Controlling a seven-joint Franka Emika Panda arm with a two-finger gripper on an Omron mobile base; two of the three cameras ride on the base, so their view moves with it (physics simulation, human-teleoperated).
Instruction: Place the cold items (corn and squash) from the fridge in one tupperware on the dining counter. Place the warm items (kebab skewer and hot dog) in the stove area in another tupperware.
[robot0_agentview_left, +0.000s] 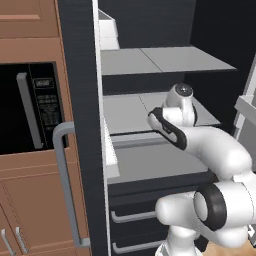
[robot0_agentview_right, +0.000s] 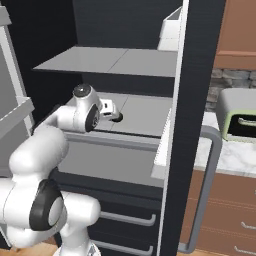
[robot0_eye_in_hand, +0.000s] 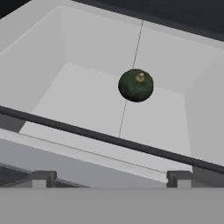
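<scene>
Dark fingertips of the end effector (robot0_eye_in_hand: 109, 178) are spread wide, nothing held, hanging over the fridge's (robot0_agentview_left: 85, 125) pale drawer (robot0_eye_in_hand: 78, 94). Squash (robot0_eye_in_hand: 136, 85) sits alone on the glass shelf above the drawer, a bit right of the centre seam. Looks round, hard-skinned, probably smooth and prone to rolling, so I'd pinch it across the widest middle, stem up.

Dk green squash (robot0_eye_in_hand: 136, 85) on fridge shelf (robot0_eye_in_hand: 87, 65).

Brown wood cabinets (robot0_agentview_left: 30, 200), built-in black microwave (robot0_agentview_left: 30, 107), marbled countertop (robot0_agentview_right: 227, 155)
</scene>
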